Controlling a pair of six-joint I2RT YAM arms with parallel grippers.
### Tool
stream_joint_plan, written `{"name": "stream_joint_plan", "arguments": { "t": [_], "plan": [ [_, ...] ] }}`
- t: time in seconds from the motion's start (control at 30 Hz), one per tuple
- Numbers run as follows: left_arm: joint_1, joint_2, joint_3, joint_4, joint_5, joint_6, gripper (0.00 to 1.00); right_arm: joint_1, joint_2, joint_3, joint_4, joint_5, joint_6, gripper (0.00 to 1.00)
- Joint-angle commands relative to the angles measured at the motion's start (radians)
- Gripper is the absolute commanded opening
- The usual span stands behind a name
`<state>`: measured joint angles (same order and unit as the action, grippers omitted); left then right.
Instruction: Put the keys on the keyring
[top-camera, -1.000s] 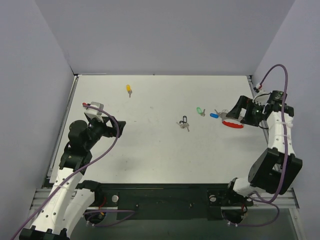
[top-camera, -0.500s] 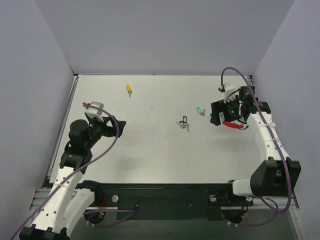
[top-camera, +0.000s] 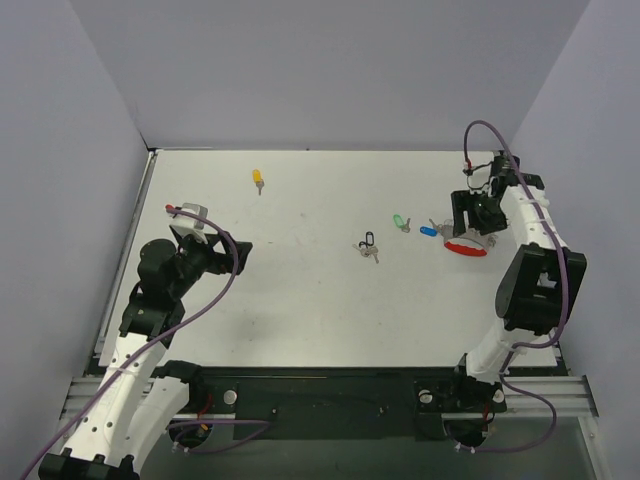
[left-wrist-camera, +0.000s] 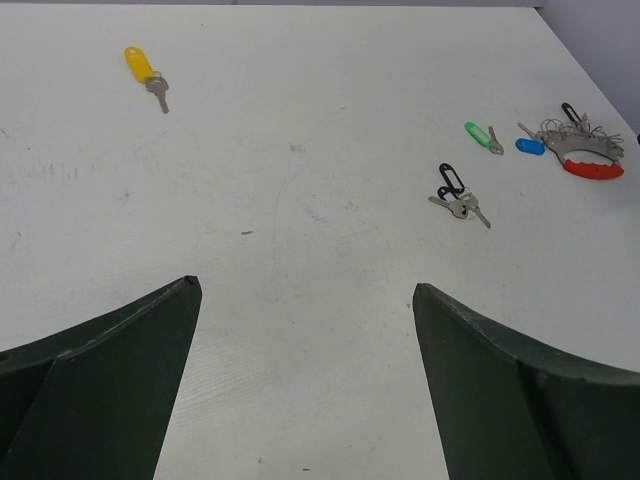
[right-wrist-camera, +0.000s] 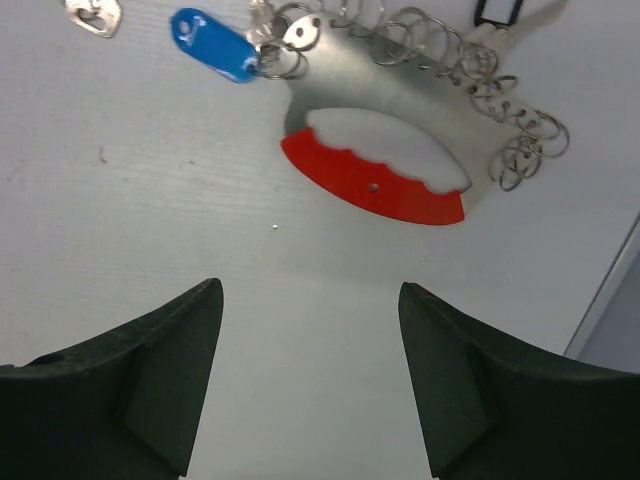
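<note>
The red keyring (top-camera: 466, 248) lies at the right of the table, with a silver plate and several small wire rings; it also shows in the left wrist view (left-wrist-camera: 592, 169) and the right wrist view (right-wrist-camera: 372, 188). A blue key (top-camera: 428, 230) (right-wrist-camera: 212, 45) touches its left end. A green key (top-camera: 400, 221) (left-wrist-camera: 480, 132) lies further left. A yellow key (top-camera: 257, 178) (left-wrist-camera: 141, 66) lies at the back left. My right gripper (top-camera: 470, 218) (right-wrist-camera: 310, 300) is open and empty, just above the keyring. My left gripper (top-camera: 238, 246) (left-wrist-camera: 305, 290) is open and empty at the far left.
A small black-outlined key tag with two silver keys (top-camera: 367, 243) (left-wrist-camera: 452, 185) lies mid-table. Another black tag (right-wrist-camera: 497, 12) sits at the keyring's far end. The right wall and the table's right edge (right-wrist-camera: 610, 300) are close to the right gripper.
The right arm swung left over the blue key, then back and further from me; its gripper now sits above the keyring. The keys, keyring and left arm have not moved.
</note>
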<state>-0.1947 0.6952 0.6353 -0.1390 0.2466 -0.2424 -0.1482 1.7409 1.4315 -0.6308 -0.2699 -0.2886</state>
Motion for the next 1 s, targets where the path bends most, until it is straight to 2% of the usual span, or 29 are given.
{"name": "stream_joint_plan", "arguments": {
  "t": [0.0,0.23,0.33,0.4,0.43,0.6,0.7,0.83,0.97],
  "plan": [
    [-0.008,-0.003,0.012,0.033,0.0,0.008,0.98,-0.022,0.04,0.067,-0.061,0.09,0.008,0.66],
    [-0.008,-0.002,0.012,0.032,0.0,0.009,0.98,-0.099,0.173,0.21,-0.087,0.071,0.039,0.5],
    [-0.009,0.004,0.01,0.035,0.0,0.009,0.98,-0.094,0.171,0.198,-0.092,-0.018,0.031,0.48],
    [-0.009,0.009,0.01,0.035,0.003,0.009,0.98,-0.054,0.151,0.165,-0.105,-0.113,0.003,0.47],
    [-0.008,0.01,0.01,0.035,0.003,0.009,0.98,0.003,0.141,0.147,-0.112,-0.132,-0.027,0.47],
    [-0.006,0.017,0.01,0.035,0.005,0.011,0.98,0.245,0.14,0.17,-0.147,-0.178,-0.049,0.48],
    [0.001,0.017,0.01,0.033,0.002,0.012,0.98,0.379,0.19,0.245,-0.193,-0.131,-0.052,0.48],
    [0.006,0.021,0.009,0.033,0.0,0.012,0.98,0.458,0.27,0.322,-0.239,-0.114,-0.052,0.48],
    [0.008,0.026,0.009,0.035,0.003,0.012,0.98,0.493,0.304,0.323,-0.239,-0.068,-0.026,0.43]
  ]
}}
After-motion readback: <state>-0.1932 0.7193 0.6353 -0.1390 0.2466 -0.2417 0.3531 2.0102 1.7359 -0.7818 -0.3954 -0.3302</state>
